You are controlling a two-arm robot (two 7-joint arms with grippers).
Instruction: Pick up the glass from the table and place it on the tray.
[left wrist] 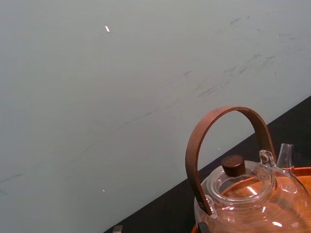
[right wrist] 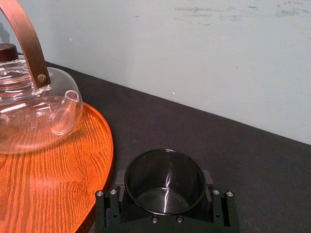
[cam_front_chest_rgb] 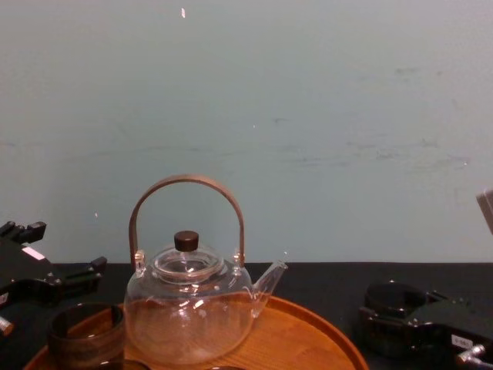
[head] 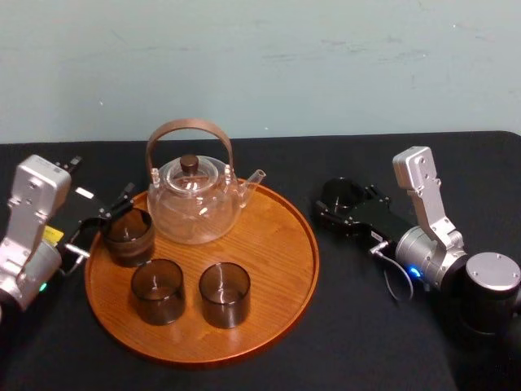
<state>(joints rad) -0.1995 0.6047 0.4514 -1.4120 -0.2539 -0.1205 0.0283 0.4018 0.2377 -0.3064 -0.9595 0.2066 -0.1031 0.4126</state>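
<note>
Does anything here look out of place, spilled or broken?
Nothing spilled or broken. One glass stands off the tray, on the black table to its right, gripped by the right end effector; three matching glasses and the teapot stand upright on the tray. The left end effector sits at the tray's left edge.

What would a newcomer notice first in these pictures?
The clear teapot with its arched brown handle stands at the back of the round wooden tray, three dark glasses near it. To the right of the tray, on the black table, the right gripper holds the glass between its fingers; the left gripper is at the tray's left edge.
</note>
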